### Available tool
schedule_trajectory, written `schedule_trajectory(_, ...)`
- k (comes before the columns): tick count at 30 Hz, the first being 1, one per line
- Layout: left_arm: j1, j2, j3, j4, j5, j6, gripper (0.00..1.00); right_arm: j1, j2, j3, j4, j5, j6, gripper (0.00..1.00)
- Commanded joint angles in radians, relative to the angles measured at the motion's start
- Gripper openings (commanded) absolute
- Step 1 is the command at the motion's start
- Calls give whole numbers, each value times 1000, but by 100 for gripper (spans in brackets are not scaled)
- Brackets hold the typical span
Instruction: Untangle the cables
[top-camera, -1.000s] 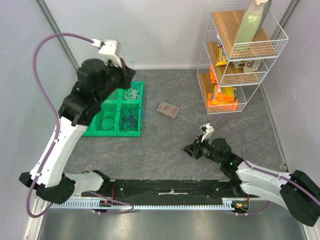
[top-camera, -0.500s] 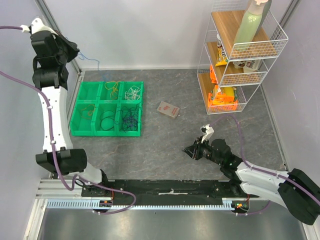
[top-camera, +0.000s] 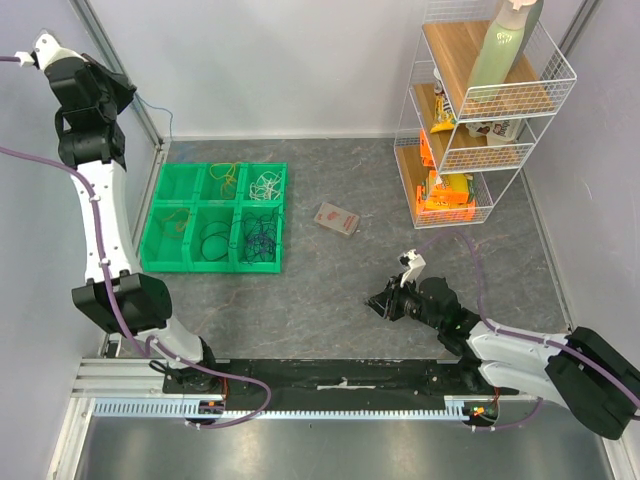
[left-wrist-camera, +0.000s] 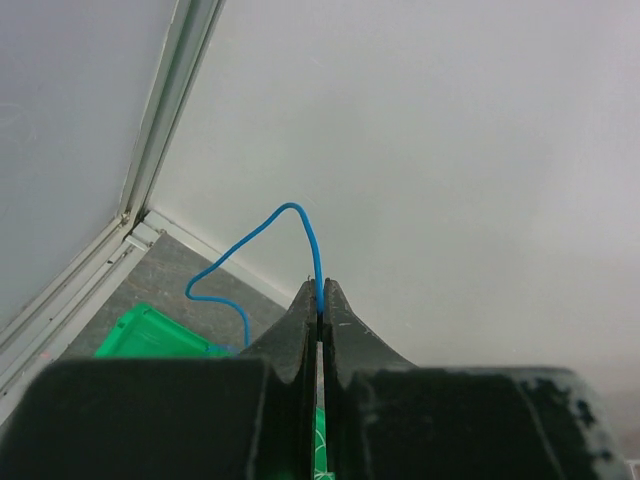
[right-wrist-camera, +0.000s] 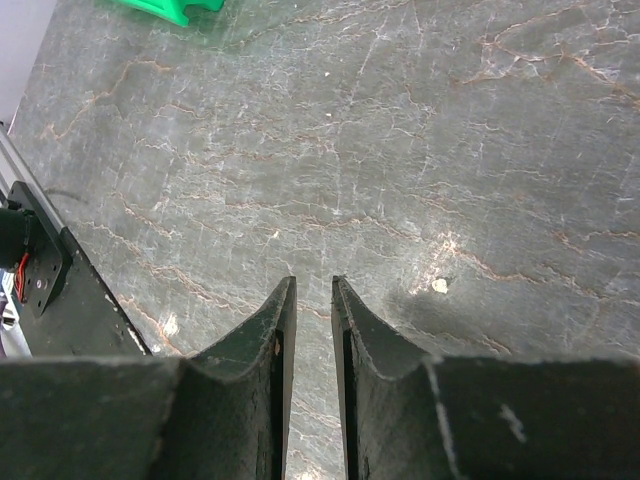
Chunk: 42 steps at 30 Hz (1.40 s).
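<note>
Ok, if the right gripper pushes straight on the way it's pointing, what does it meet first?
Probably the bare grey tabletop just ahead of the right gripper; the green tray sits off-line, though depth is unclear.

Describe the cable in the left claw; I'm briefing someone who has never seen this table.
Start at the green compartment tray on the left side of the table. Above its back-left corner, by the wall post, the left claw is shut on a thin bright-blue cable. It alone arches through the air; the other cables lie coiled in the tray's compartments.
</note>
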Motion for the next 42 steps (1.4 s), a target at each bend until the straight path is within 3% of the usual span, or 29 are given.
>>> schedule_trajectory(1,4,9,-35,90,-44,-21,2,-2,7,15,48,9,-16,28)
schedule_trajectory(6,5,-10,-144,199,-58,-18,2,-3,5,12,48,9,-16,28)
schedule_trajectory(16,7,-14,-245,251,-142,13,2,-6,14,14,53,7,-16,28)
schedule_trajectory(32,7,44,-307,184,-165,-85,2,-9,10,9,57,4,-14,28)
schedule_trajectory(42,12,198,-390,155,-98,-176,2,-9,-12,0,57,4,-13,29)
